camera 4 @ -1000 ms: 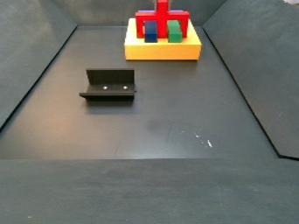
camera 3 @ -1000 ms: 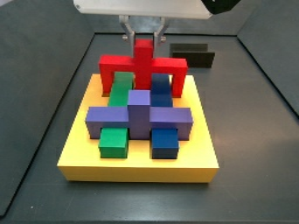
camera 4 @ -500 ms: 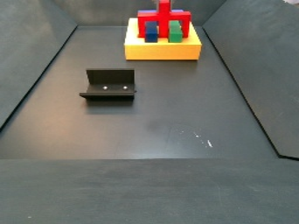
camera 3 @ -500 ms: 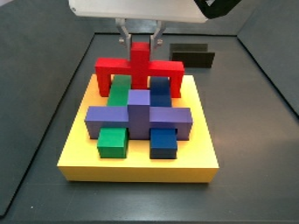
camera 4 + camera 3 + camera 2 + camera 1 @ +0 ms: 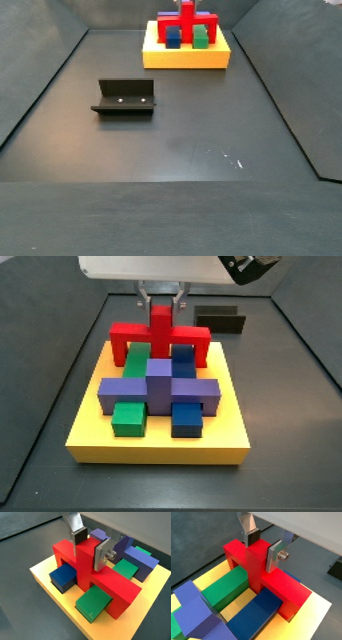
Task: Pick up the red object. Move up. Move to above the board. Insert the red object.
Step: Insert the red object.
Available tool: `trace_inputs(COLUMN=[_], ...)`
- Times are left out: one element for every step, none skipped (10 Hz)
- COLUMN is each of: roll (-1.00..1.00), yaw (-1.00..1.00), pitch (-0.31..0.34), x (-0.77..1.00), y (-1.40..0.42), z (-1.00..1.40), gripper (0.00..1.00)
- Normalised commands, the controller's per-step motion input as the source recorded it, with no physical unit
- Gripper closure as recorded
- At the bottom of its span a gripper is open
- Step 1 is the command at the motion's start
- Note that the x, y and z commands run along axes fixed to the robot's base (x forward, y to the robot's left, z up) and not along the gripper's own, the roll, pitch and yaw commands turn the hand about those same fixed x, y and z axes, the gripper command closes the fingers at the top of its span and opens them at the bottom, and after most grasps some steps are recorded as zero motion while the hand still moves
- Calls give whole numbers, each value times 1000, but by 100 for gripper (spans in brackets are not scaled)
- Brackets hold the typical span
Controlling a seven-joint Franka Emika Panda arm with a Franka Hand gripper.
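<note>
Red object (image 5: pixel 160 336) sits lower on the board (image 5: pixel 160 444) — end effector (image 5: pixel 162 298) still clamped.

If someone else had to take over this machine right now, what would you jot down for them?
Tool: over the far end of the board, shut on the upright stub of the red object; both wrist views show the silver fingers clamping it.
Red object: at the back of the yellow board, its bar spanning a green block and a blue block, legs down beside them.
Purple cross-shaped block: mid-board, in front of it.
Fixture: alone on the floor, away from the board.
Done: pick-up, lift, carry to the board.
Left: confirm the legs are fully seated, which I cannot tell from here, then open the tool and withdraw.
</note>
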Motion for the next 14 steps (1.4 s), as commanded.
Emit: trace_inputs(roll=[-51,-39,-63,9,126,199,91,33,0,-24,-77,-57,-106,26], yaw=[0,0,191,189,146,51,9,-6,-180,-420,-263,-26,0,94], pitch=[-33,-27,-151,-186,-114,-36,-133,-141,-66,-59,-140,-156,-120,-210], x=[94,114,-106,-209,-111,-29,0,0,40,74,0,-240,-251,0], y=[-77,-69,-14,-66,-66,-23,-137,-11,80,23,0,0,0,-17], z=[-400,-377,-357,-291,-297,-266,-403,-386,-406,-340,-120,174,106,-34], gripper=[100,100,100,100,100,100,100,100,100,100,100,100,100,100])
